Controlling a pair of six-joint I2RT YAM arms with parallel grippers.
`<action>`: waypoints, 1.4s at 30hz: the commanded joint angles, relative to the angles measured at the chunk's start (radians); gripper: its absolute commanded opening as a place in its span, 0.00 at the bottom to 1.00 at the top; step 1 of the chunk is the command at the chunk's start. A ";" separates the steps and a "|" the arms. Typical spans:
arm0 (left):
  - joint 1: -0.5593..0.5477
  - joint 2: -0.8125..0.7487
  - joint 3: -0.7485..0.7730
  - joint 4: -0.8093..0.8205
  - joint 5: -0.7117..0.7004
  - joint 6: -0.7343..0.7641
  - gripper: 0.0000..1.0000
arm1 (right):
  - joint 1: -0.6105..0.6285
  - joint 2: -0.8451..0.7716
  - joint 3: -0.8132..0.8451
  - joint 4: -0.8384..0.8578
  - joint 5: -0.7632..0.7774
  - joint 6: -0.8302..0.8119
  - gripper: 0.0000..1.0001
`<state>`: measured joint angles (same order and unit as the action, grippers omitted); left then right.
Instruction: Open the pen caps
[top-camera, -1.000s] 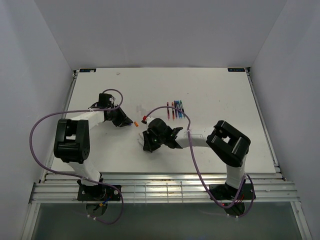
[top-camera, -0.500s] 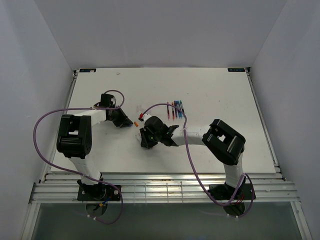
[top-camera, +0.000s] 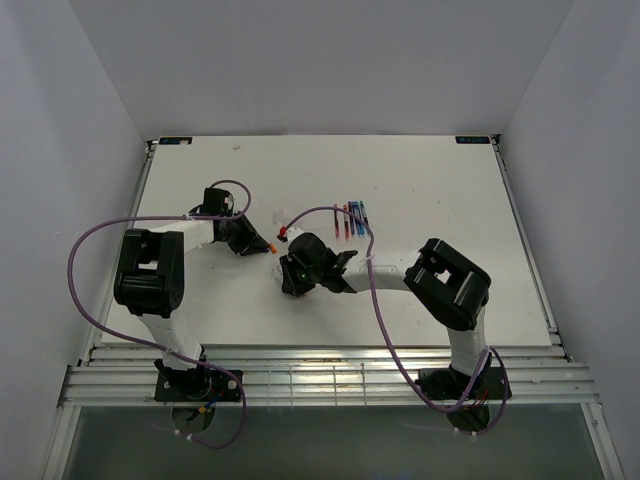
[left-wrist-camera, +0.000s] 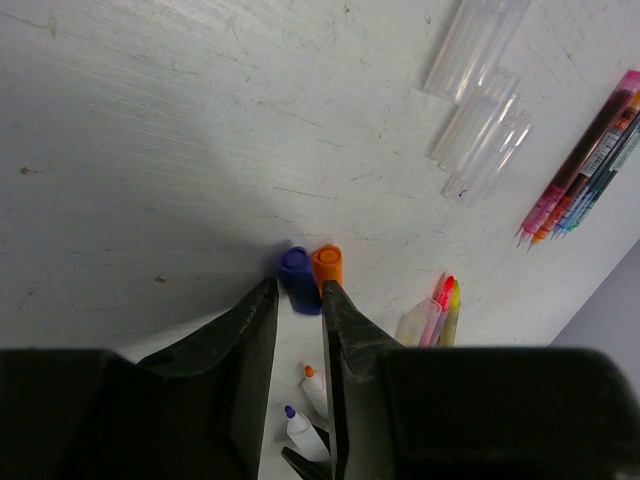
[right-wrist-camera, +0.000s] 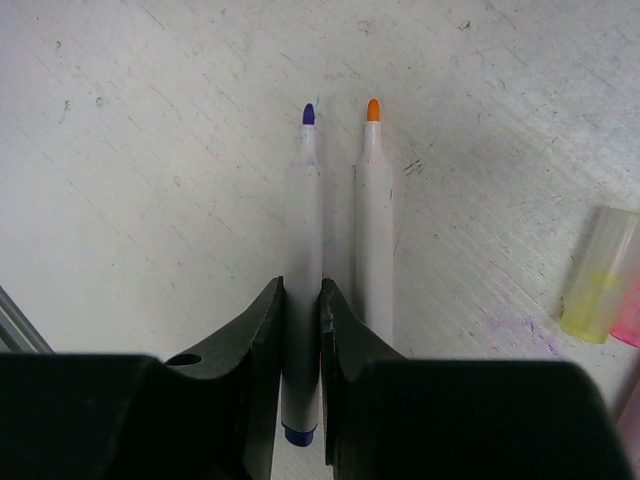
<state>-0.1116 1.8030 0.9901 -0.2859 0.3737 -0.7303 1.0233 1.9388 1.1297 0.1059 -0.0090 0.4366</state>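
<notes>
Tabletop (top-camera: 420, 180) — blue cap (left-wrist-camera: 297, 275), orange cap (left-wrist-camera: 327, 266) off; right gripper (right-wrist-camera: 300, 288) clamps blue pen (right-wrist-camera: 301, 200); left gripper (left-wrist-camera: 299, 292) barely parted, hold unclear — pen row (top-camera: 350, 218) likely pending.

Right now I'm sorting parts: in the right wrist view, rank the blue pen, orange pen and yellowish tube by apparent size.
1. Tie: blue pen, orange pen; right tool hides the orange's end.
2. Smallest: yellowish tube.
</notes>
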 joint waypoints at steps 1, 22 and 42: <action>-0.005 -0.001 -0.021 0.005 -0.027 0.002 0.36 | 0.006 0.034 0.016 -0.023 0.024 -0.007 0.17; -0.005 -0.091 -0.071 0.017 -0.044 -0.018 0.41 | 0.006 0.019 0.025 -0.043 0.041 -0.024 0.30; -0.005 -0.270 -0.146 0.011 -0.038 -0.027 0.55 | 0.021 -0.193 -0.016 -0.152 0.145 -0.029 0.44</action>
<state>-0.1135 1.6279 0.8551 -0.2764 0.3462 -0.7570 1.0302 1.8591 1.1370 -0.0082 0.0742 0.4126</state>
